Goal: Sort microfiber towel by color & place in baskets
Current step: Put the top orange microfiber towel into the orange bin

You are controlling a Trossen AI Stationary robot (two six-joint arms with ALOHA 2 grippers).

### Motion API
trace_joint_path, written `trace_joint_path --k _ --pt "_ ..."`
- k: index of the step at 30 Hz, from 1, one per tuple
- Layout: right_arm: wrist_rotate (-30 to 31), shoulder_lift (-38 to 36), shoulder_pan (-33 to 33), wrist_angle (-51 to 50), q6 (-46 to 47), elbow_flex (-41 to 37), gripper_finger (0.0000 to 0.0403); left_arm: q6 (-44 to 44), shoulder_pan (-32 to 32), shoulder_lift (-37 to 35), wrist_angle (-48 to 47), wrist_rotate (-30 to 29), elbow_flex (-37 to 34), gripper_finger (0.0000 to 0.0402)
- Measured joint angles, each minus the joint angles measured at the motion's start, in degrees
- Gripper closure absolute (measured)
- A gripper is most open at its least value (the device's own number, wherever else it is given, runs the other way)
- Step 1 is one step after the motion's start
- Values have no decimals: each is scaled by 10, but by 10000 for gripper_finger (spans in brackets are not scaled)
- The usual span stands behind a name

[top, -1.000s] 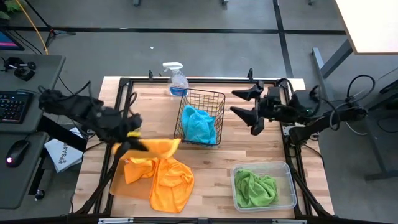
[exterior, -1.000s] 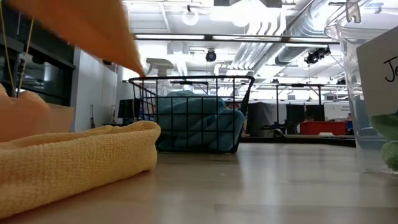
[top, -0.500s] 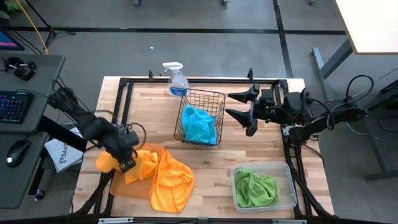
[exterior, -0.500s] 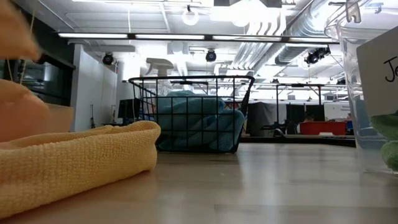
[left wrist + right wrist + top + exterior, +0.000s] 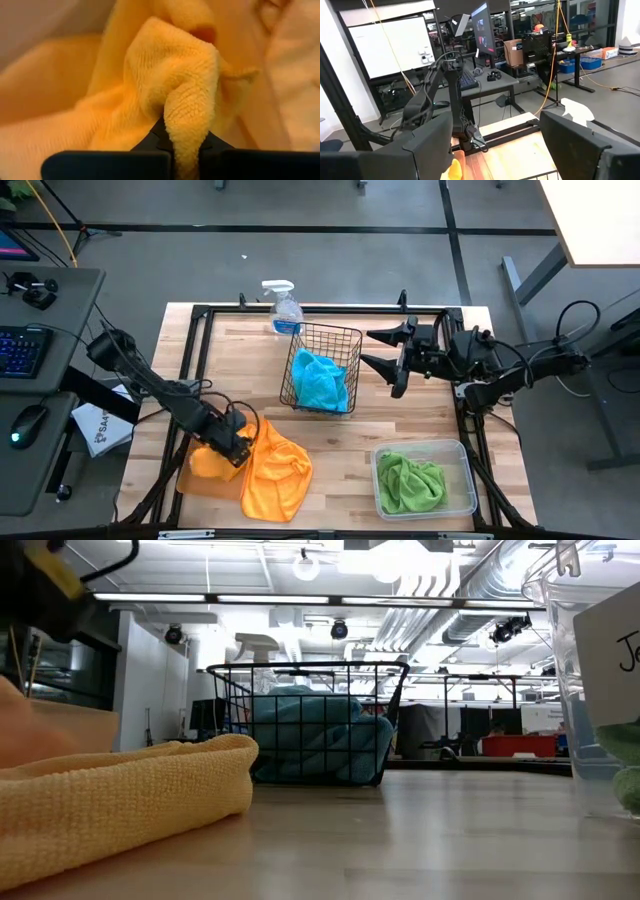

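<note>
Left pincer (image 5: 236,448) clamped on orange towel (image 5: 185,100) over orange tray (image 5: 195,480), right pincer (image 5: 392,363) apart

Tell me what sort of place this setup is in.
Most likely a robotics lab or workshop: a framed wooden table with two arms on it, a desk with keyboard and mouse beside it, and exposed ceiling ducts over more workstations beyond.
</note>
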Motion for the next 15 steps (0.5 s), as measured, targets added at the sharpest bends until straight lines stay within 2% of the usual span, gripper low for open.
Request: trace_joint_path --k 4,7,10,15 --pt "2 0 0 0 0 0 108 31 -7 34 3 -24 -5 399" --pt "2 0 0 0 0 0 108 67 -10 55 5 -24 -7 381" --pt "2 0 0 0 0 0 108 115 -7 60 6 -7 -7 345" --pt "1 0 0 0 0 0 108 182 11 39 -16 54 6 262"
